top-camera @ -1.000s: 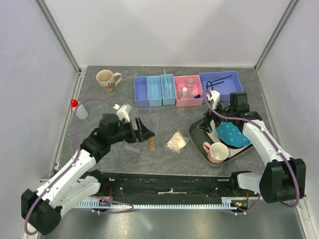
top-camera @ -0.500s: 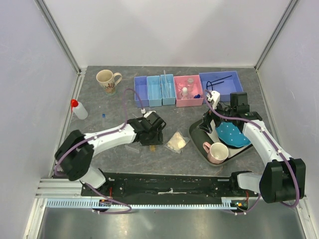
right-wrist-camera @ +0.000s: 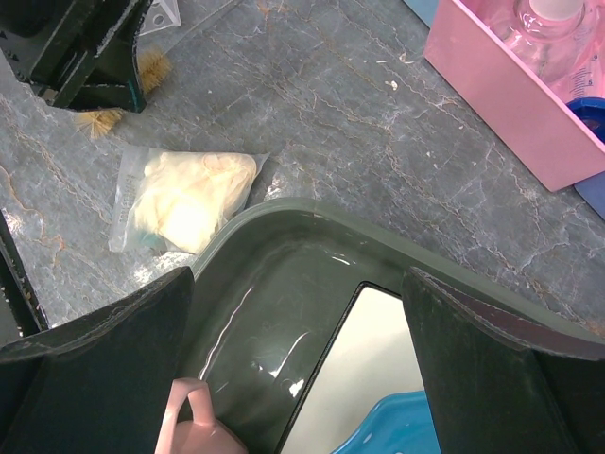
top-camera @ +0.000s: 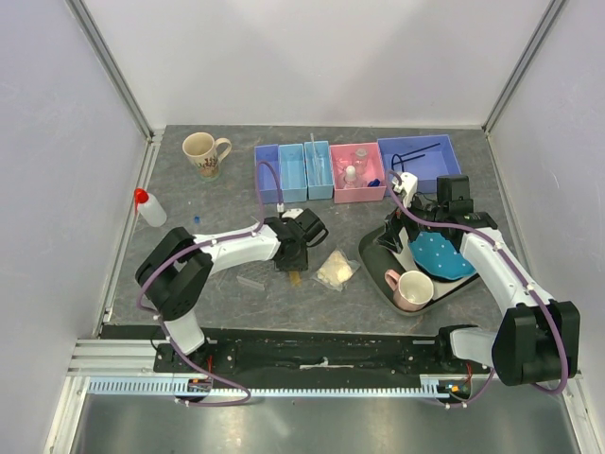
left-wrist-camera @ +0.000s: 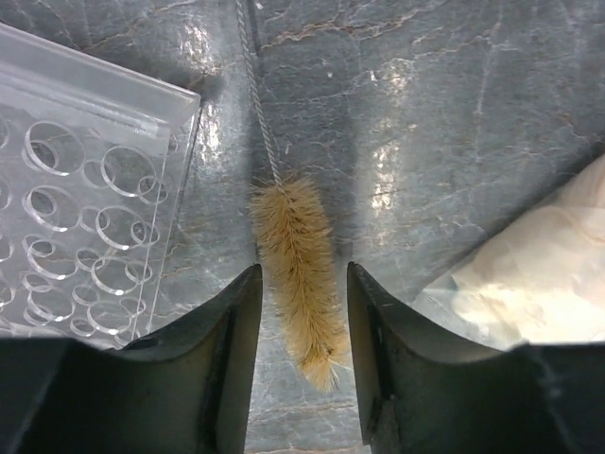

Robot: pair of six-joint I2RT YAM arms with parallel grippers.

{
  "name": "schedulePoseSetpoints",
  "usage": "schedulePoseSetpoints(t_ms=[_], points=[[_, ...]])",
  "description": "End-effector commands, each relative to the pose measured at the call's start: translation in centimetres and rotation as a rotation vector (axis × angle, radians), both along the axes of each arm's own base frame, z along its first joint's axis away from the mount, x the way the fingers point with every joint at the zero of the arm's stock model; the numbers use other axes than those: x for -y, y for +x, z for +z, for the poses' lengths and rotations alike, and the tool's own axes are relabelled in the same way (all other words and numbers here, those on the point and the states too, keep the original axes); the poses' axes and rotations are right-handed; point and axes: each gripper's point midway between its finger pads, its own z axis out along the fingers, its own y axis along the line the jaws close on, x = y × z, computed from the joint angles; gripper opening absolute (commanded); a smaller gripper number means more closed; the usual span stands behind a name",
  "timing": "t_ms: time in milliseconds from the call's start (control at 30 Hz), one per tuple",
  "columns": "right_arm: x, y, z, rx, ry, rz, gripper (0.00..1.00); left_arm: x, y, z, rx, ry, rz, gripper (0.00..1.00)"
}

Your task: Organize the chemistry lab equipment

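1. Swung in from the counter's left side over the last second, the left hand (left-wrist-camera: 302, 270) is now being held low over the middle of the grey marbled counter (left-wrist-camera: 454, 113).
2. An amber bristle brush on a twisted wire stem (left-wrist-camera: 301, 284) is lying flat on the counter and is being straddled by the left hand; the jaws are standing apart, narrower than a second ago, one on each side of the bristles, and no clamping is being shown.
3. A clear plastic rack with round holes (left-wrist-camera: 85, 208) is lying just beside the brush on one side, and a whitish plastic bag (left-wrist-camera: 539, 274) is lying near it on the other.
4. The right hand (right-wrist-camera: 298, 279) is being kept where it was, spread wide over the rim of a dark green tray (right-wrist-camera: 284, 210), with nothing being gripped.
5. A blue dotted plate (top-camera: 440, 253) and a pink mug (top-camera: 413, 288) are being carried by the tray.
6. A white squeeze bottle with a red cap (top-camera: 148, 208) is standing at the counter's left edge, well apart from the left hand.
7. White-capped clear bottles (top-camera: 352, 173) are sitting in a pink rectangular bin (top-camera: 357, 193) in the back row.
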Motion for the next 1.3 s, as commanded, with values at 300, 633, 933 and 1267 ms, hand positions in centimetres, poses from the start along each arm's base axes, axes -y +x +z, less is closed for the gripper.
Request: schedulePoseSetpoints(t_ms=[300,633,933,1267], points=[[-0.2,0.0,1.3,0.060,0.011,0.030,0.98,1.1,1.3,1.9,0.055,-0.012,-0.071,0.09],[-0.1,-0.1,1.5,0.073,0.006,0.032,0.98,2.3,4.4,10.0,0.221,-0.165,-0.132,0.02],[-0.2,-0.2,1.6,0.073,0.011,0.038,0.98,-1.9,16.1,17.6,0.403,-0.249,0.119,0.02],[-0.5,-0.4,1.6,0.061,0.027,0.054,0.98,-2.1,27.3,17.2,0.461,-0.255,0.225,0.02]])
